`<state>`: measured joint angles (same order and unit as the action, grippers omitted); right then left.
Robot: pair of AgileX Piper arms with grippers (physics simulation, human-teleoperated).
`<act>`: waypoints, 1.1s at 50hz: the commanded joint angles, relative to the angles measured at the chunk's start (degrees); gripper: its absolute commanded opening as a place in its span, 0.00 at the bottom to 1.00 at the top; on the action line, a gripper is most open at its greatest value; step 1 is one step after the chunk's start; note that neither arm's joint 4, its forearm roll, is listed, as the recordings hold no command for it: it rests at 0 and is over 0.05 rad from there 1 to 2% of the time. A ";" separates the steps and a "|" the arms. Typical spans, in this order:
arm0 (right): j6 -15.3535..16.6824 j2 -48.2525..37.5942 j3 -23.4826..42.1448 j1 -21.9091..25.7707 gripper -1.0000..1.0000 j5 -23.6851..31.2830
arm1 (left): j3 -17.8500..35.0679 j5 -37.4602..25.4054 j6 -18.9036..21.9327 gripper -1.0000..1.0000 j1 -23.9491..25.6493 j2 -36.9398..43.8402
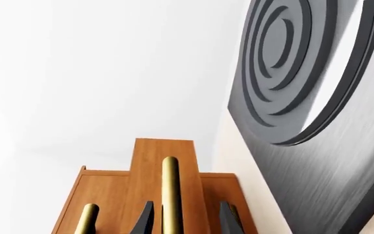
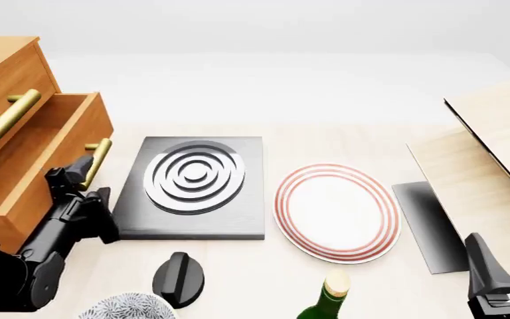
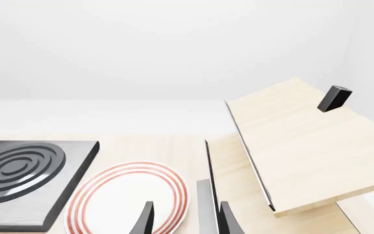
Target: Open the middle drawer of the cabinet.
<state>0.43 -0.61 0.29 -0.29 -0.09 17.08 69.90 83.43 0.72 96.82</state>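
Nearest the camera: speckled bowl rim point(image 2: 122, 308), black round knob point(image 2: 178, 278), green bottle with cork top point(image 2: 327, 302), all cut off or close at the near table edge. Left claw point(image 2: 80, 174) black, matte, fingers set either side of the brass bar handle point(image 2: 97, 162) of the middle drawer point(image 2: 53, 151); contact with the bar cannot tell. Right claw point(image 2: 503, 276) low at the near right corner, fingers parted, nothing between them. Mid table: dark brushed-metal square slab point(image 2: 193, 188) with raised concentric rings, beside it a white round plate point(image 2: 336, 212) with red rim bands. Right side: pale wooden boards point(image 2: 485, 166), flat, fine-grained, tilted, dark thin sheet under them. Far left: cabinet point(image 2: 2, 63), orange-brown wood, lighter top, middle drawer pulled out past the top front. Table point(image 2: 326, 143) pale, smooth; plain white backdrop behind.
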 commanded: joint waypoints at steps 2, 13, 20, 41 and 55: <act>-0.13 0.11 -0.03 0.12 1.00 0.02 | -0.51 0.00 -0.26 1.00 0.26 -4.26; -0.14 0.12 -0.03 0.10 1.00 0.02 | -2.29 0.00 1.28 1.00 0.76 -7.10; -0.14 0.11 -0.03 0.10 1.00 0.02 | -4.24 0.00 1.95 1.00 1.70 -10.22; -0.14 0.11 -0.03 0.10 1.00 0.02 | -10.36 0.00 3.09 1.00 4.66 -18.77; -0.13 0.11 -0.03 0.11 1.00 0.02 | -14.34 0.00 3.67 1.00 6.50 -24.12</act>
<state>0.43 -0.61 0.29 -0.29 -0.09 5.37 69.90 87.73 5.71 79.57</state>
